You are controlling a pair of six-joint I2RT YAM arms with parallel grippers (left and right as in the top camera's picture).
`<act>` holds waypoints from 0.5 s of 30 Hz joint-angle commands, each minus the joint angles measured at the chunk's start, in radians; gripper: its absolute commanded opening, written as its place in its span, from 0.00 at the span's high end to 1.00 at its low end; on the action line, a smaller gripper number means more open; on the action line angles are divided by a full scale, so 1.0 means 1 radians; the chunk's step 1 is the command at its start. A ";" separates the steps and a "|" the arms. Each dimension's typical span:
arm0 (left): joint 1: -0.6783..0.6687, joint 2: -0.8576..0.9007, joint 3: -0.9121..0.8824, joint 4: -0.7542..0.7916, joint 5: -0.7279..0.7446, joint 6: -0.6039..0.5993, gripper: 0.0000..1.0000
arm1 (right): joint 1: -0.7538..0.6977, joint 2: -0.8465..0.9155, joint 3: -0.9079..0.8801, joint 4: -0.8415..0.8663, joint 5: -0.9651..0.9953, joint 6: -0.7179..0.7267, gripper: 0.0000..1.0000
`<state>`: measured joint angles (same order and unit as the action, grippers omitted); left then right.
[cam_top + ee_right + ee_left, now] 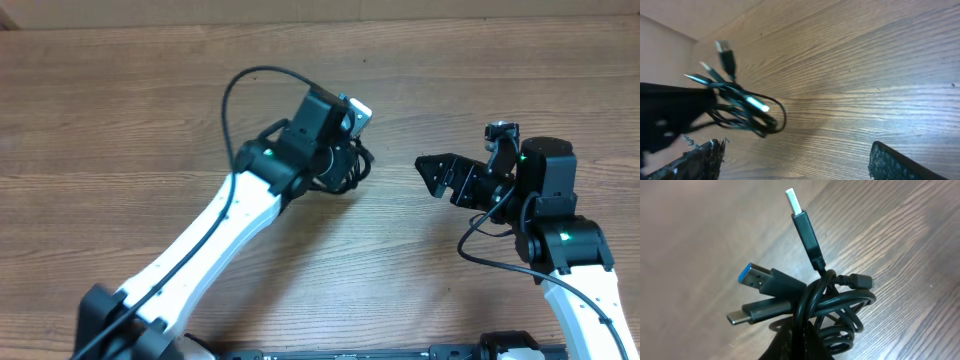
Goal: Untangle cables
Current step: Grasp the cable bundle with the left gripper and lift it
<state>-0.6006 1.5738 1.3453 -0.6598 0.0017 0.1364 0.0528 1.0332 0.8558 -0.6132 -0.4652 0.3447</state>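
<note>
Left hand (346, 162) grasps bunched cables (812, 297), away from table (120, 120) edges; right hand (440, 174) spread, well apart.

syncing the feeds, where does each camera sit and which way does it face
Overhead: above the table, facing down at a slant; both arms show, left gripper and right gripper.
Left wrist: on the left arm, facing along its gripper at the cables it holds.
Right wrist: on the right arm, facing across the table between its own open fingers.
Shared: both wrist views show the cables.

Plain brown wood-grain tabletop (100, 120) all over, paler strip along the far edge, soft glare toward the right.
</note>
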 commanded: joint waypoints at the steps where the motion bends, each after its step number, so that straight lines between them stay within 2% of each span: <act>1: -0.002 -0.042 0.019 -0.005 -0.011 0.188 0.96 | -0.003 -0.003 0.026 0.016 -0.071 -0.093 0.09; 6: -0.002 -0.064 0.019 -0.047 0.064 0.267 0.96 | -0.003 -0.003 0.026 0.060 -0.173 -0.198 0.09; 9: -0.002 -0.069 0.019 -0.077 0.171 0.342 0.96 | -0.003 -0.003 0.026 0.099 -0.278 -0.321 0.09; 11: -0.002 -0.072 0.019 -0.085 0.233 0.364 0.96 | -0.003 -0.003 0.026 0.111 -0.340 -0.414 0.13; 13: 0.001 -0.077 0.021 -0.085 0.282 0.366 0.96 | -0.003 -0.003 0.026 0.111 -0.379 -0.494 0.24; 15: 0.011 -0.083 0.023 -0.085 0.321 0.365 0.96 | -0.003 -0.003 0.026 0.101 -0.411 -0.565 0.43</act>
<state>-0.6003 1.5375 1.3464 -0.7456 0.1978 0.4496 0.0528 1.0332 0.8558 -0.5125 -0.7681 -0.0391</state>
